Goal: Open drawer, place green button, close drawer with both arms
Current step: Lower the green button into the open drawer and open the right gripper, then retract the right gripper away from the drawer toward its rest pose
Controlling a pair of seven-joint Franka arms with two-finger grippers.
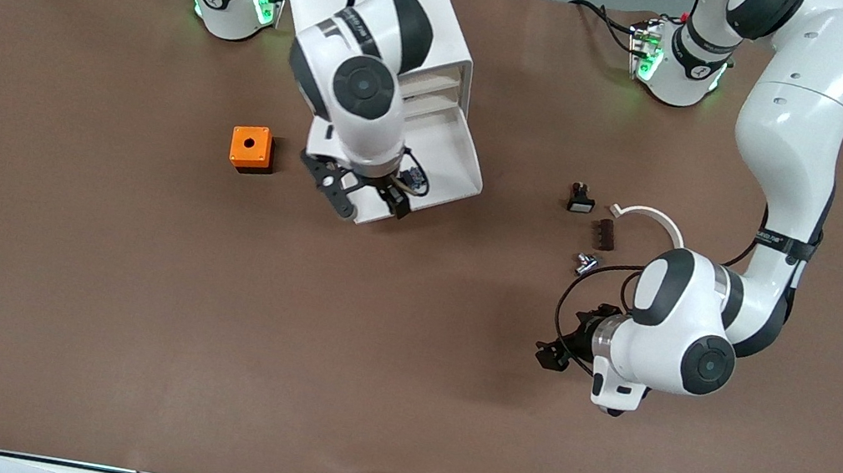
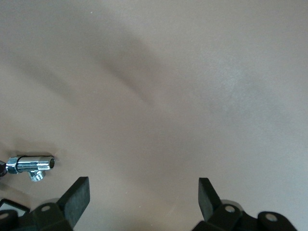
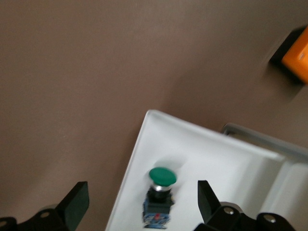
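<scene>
Right wrist view: button lies in your pulled-out drawer | right gripper released above it | left gripper released, waits over bare table, likely for closing.

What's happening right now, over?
Right gripper open over open drawer. Button inside drawer. Left gripper open, waiting over bare table. Nothing blocking.
</scene>
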